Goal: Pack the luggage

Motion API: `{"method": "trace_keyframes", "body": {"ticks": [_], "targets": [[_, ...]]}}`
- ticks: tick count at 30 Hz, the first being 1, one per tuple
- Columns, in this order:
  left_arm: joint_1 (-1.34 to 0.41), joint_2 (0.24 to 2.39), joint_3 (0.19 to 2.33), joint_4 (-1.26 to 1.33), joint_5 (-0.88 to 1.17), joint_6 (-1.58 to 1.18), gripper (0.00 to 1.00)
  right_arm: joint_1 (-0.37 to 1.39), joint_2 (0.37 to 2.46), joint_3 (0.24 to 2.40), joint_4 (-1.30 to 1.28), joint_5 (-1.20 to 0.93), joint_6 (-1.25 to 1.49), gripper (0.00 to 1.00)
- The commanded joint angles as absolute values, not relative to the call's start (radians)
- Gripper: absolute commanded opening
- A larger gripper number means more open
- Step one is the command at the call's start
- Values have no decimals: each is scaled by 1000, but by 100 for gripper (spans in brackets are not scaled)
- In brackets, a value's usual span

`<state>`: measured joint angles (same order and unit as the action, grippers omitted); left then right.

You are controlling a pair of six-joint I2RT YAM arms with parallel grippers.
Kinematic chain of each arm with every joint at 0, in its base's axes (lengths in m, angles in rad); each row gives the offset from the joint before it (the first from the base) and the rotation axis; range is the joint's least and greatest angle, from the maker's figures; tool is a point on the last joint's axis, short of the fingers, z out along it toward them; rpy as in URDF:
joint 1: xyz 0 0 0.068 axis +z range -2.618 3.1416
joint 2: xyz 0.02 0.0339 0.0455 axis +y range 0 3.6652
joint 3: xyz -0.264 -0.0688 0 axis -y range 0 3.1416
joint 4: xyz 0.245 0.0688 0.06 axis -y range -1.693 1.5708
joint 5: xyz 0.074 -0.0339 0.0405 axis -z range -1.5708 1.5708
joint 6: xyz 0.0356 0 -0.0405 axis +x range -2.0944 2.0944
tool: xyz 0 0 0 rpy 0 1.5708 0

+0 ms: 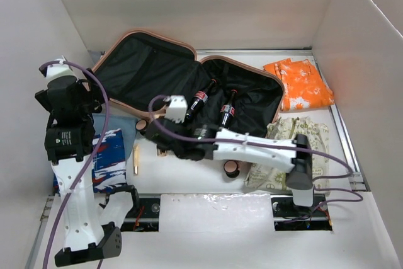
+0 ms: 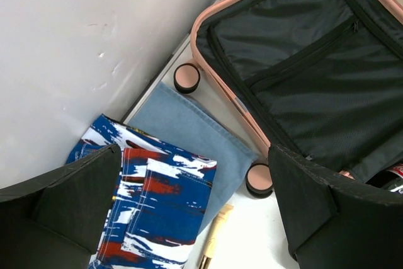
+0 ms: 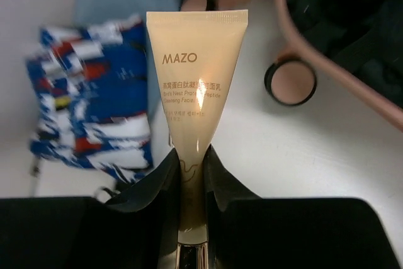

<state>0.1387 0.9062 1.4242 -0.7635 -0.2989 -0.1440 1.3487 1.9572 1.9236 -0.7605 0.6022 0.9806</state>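
The salmon-pink luggage (image 1: 141, 67) lies open at the back of the table, black lining up, with two dark bottles (image 1: 200, 99) in its right half. It also shows in the left wrist view (image 2: 302, 61) and the right wrist view (image 3: 302, 48). My right gripper (image 1: 165, 149) (image 3: 192, 155) is shut on a cream tube (image 3: 195, 74), held above the table by the luggage's front edge. A similar tube (image 1: 135, 159) (image 2: 214, 237) lies on the table. My left gripper (image 1: 66, 102) (image 2: 195, 155) is open and empty, high over the left side.
A blue, red and white folded cloth (image 1: 108, 159) (image 2: 151, 212) lies on a light blue cloth (image 2: 182, 130) at the left. An orange cloth (image 1: 299, 83) and a beige patterned cloth (image 1: 308, 140) lie at the right. The luggage's wheels (image 2: 259, 179) (image 3: 291, 82) face forward. White walls surround the table.
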Motion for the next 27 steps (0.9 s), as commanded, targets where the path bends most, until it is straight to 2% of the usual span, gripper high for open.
{"method": "trace_keyframes", "body": {"ticks": [1, 14, 19, 27], "targets": [[135, 914, 1465, -736, -308, -160, 100, 1264, 1890, 1881, -741, 770, 1060, 0], [135, 934, 1454, -736, -339, -132, 100, 967, 1934, 1720, -690, 726, 1245, 0], [135, 934, 1433, -736, -348, -123, 100, 920, 1999, 1724, -702, 730, 1246, 0], [135, 934, 1424, -736, -367, -123, 100, 842, 2135, 1735, -731, 603, 1127, 0]]}}
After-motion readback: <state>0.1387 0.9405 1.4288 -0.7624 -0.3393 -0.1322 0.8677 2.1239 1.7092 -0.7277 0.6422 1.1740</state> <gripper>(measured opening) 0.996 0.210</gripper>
